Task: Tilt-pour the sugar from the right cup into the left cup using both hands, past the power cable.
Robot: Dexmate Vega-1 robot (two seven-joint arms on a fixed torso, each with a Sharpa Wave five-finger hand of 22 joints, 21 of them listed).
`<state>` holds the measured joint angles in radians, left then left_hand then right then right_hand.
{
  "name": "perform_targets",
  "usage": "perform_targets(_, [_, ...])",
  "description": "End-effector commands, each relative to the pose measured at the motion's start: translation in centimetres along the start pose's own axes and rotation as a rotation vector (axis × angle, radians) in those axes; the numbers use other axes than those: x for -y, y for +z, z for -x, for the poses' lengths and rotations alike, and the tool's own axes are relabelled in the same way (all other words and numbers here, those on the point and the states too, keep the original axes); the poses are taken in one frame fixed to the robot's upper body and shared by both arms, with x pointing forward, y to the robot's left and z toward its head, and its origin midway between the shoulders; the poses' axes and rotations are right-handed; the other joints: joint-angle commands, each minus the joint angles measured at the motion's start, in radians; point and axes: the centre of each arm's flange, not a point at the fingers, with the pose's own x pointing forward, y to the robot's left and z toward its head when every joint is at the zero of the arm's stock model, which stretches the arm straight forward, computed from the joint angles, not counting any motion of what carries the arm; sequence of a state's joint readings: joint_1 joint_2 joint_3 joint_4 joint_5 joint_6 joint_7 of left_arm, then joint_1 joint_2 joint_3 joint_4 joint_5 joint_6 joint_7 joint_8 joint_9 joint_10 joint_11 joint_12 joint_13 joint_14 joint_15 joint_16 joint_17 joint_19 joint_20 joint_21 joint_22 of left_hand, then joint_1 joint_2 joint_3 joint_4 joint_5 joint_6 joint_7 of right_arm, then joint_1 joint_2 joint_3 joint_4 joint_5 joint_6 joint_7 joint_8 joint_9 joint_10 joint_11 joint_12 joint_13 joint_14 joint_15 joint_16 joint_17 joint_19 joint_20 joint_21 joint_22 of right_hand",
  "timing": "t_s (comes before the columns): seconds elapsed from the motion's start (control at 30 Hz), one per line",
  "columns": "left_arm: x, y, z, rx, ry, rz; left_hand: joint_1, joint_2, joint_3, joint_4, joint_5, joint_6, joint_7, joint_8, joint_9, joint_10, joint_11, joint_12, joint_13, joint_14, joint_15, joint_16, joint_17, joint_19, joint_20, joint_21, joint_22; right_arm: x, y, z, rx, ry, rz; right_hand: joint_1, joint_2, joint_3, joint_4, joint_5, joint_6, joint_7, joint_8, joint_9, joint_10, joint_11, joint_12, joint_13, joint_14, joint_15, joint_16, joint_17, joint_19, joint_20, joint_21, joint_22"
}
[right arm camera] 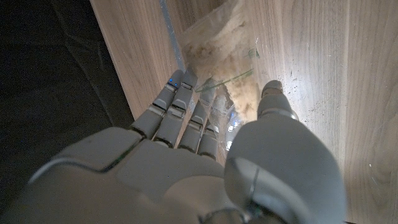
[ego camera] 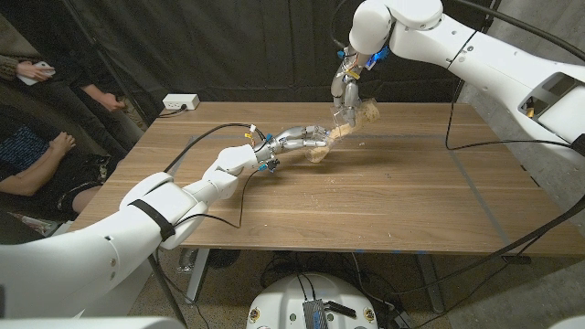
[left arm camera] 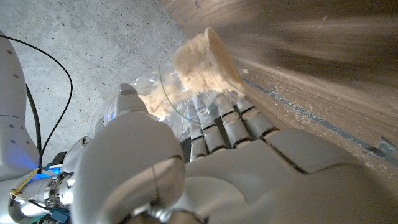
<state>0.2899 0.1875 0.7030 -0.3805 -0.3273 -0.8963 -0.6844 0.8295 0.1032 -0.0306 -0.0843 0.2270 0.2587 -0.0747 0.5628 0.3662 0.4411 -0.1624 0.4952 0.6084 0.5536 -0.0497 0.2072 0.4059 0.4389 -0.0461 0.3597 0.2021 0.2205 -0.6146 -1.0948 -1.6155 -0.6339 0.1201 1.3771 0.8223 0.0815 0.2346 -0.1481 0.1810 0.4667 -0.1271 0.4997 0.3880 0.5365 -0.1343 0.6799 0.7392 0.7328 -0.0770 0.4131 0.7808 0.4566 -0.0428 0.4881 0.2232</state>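
Left hand (ego camera: 302,139) grips left cup (ego camera: 320,152); right hand (ego camera: 346,91) holds tilted right cup (ego camera: 364,113) above.

Two clear cups are showing at upper centre of the head view: a tilted cup (ego camera: 355,114) and a lower cup (ego camera: 322,149). Two robot hands are gripping them, the right hand (ego camera: 345,90) and the left hand (ego camera: 302,139). One white power strip (ego camera: 180,102) is sitting upper left. Two people are sitting at the left edge.
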Motion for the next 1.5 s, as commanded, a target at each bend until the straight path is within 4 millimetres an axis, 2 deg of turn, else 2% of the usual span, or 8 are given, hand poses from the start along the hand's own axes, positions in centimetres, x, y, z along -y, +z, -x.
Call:
perform_targets(0.03, [0.13, 0.21, -0.19, 0.010, -0.003, -0.002, 0.008, -0.002, -0.004, -0.005, 0.001, 0.009, -0.002, 0.006, 0.002, 0.006, -0.003, 0.006, 0.002, 0.007, -0.129, -0.003, 0.005, -0.003, -0.036, 0.004, 0.004, -0.11, 0.38, -0.07, 0.002, 0.010, 0.012, 0.028, 0.026, 0.007, -0.001, 0.005, 0.027, -0.014, 0.004, 0.002, 0.010, -0.002, 0.001, 0.002, 0.012, -0.159, 0.004, 0.004, -0.005, -0.091, 0.008, 0.003])
perform_targets(0.77, [0.89, -0.02, -0.29, 0.019, 0.008, 0.016, 0.011, 0.004, -0.006, -0.003, 0.001, 0.011, -0.001, 0.009, 0.002, 0.012, -0.003, 0.010, 0.001, 0.013, -0.132, -0.001, 0.006, -0.001, -0.037, 0.006, 0.004, 0.04, 0.65, -0.17, 0.013, 0.017, 0.017, 0.028, 0.026, 0.010, 0.002, 0.004, 0.035, -0.014, 0.002, 0.002, 0.015, -0.008, -0.002, 0.006, 0.017, -0.159, 0.003, 0.010, -0.006, -0.092, 0.011, 0.003])
perform_targets(1.13, [1.13, -0.05, -0.38, 0.022, 0.011, 0.021, 0.013, 0.008, -0.006, -0.003, 0.001, 0.015, -0.002, 0.012, 0.003, 0.013, -0.002, 0.011, 0.002, 0.015, -0.130, -0.001, 0.006, 0.002, -0.037, 0.008, 0.004, -0.14, 0.70, -0.12, 0.011, 0.024, 0.021, 0.028, 0.026, 0.010, 0.002, 0.004, 0.038, -0.013, 0.001, 0.002, 0.020, 0.000, -0.003, 0.006, 0.018, -0.159, 0.002, 0.012, -0.006, -0.091, 0.012, 0.003])
perform_targets(1.47, [1.09, -0.02, -0.36, 0.025, 0.015, 0.021, 0.015, 0.009, -0.007, -0.002, 0.000, 0.015, 0.001, 0.013, 0.002, 0.013, -0.003, 0.012, 0.001, 0.016, -0.132, -0.001, 0.006, 0.002, -0.038, 0.009, 0.004, -0.05, 0.58, 0.01, 0.004, 0.017, 0.009, 0.029, 0.026, 0.011, 0.002, 0.004, 0.042, -0.011, 0.001, 0.002, 0.025, -0.011, -0.004, 0.006, 0.020, -0.159, 0.002, 0.014, -0.005, -0.091, 0.014, 0.003])
perform_targets(1.5, [1.08, -0.03, -0.34, 0.024, 0.016, 0.021, 0.015, 0.009, -0.007, -0.002, 0.000, 0.014, 0.002, 0.012, 0.002, 0.013, -0.003, 0.012, 0.001, 0.015, -0.132, -0.001, 0.006, 0.001, -0.038, 0.008, 0.004, -0.02, 0.54, 0.07, 0.001, 0.015, 0.008, 0.030, 0.026, 0.012, 0.002, 0.004, 0.042, -0.013, 0.001, 0.002, 0.025, -0.005, -0.004, 0.007, 0.020, -0.159, 0.002, 0.014, -0.006, -0.091, 0.014, 0.003])
